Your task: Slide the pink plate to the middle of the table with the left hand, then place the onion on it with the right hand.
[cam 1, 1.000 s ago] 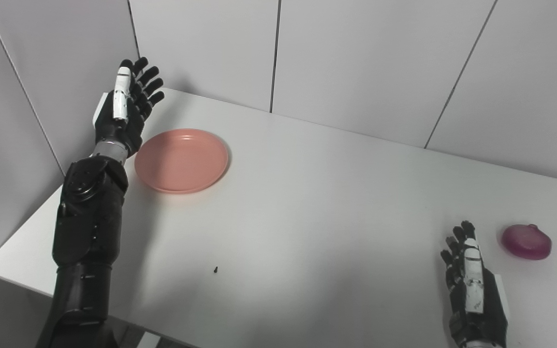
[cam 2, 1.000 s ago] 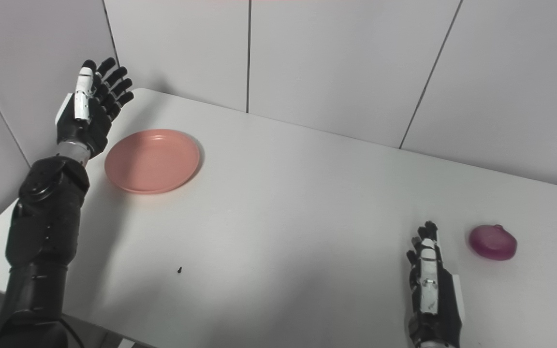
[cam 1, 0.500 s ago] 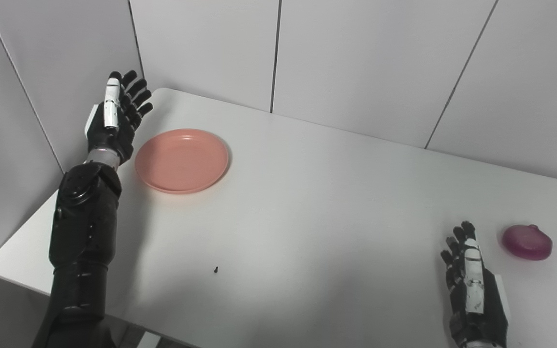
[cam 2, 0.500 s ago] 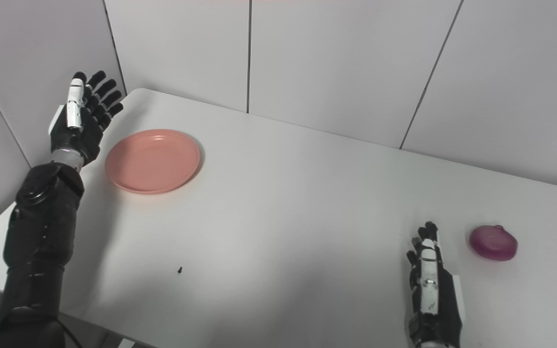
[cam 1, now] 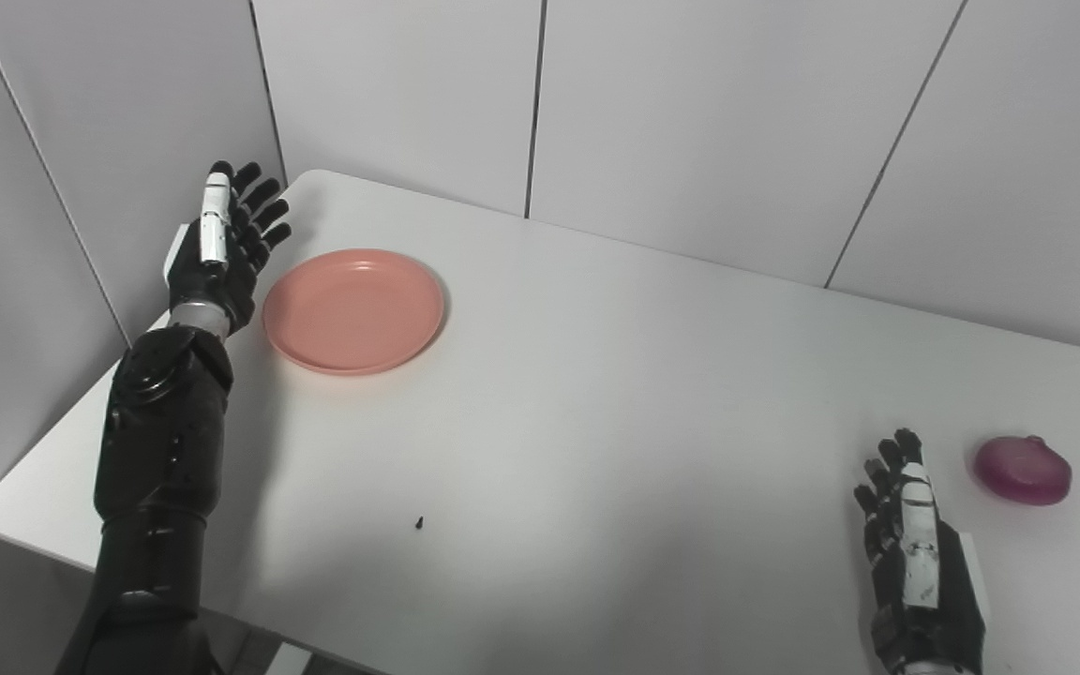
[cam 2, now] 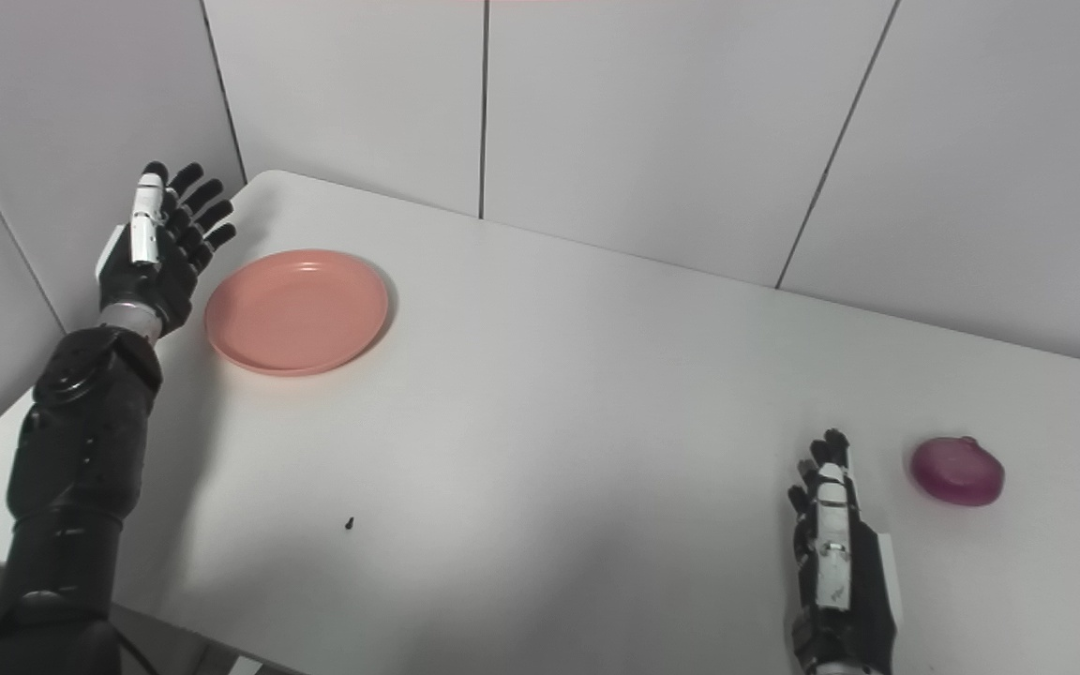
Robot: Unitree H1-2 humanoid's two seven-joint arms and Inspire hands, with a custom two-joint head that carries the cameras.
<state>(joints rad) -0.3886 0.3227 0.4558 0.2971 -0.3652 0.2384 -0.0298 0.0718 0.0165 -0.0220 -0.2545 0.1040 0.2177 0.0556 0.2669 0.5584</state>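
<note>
Neither of the 2 steps is done yet, operator. The round, shallow pink plate (cam 1: 352, 310) sits at the far-left corner of the white table (cam 1: 596, 394), well short of the middle, and nothing is on it. Your left hand (cam 1: 224, 249) is released, fingers spread and holding nothing, standing edge-on just beside the plate's left rim; it isn't touching. The hand is still too high for a sideways push toward centre. The purple, flattened onion (cam 2: 957, 471) lies near the right edge of the table, untouched. Your right hand (cam 2: 838, 553) is also released, fingers apart, low at the near edge, with the onion near it, ahead and to its right, not in contact. Left to do: the slide, then the whole pick and place. A small dark speck (cam 1: 419, 522) lies on the near table.
</note>
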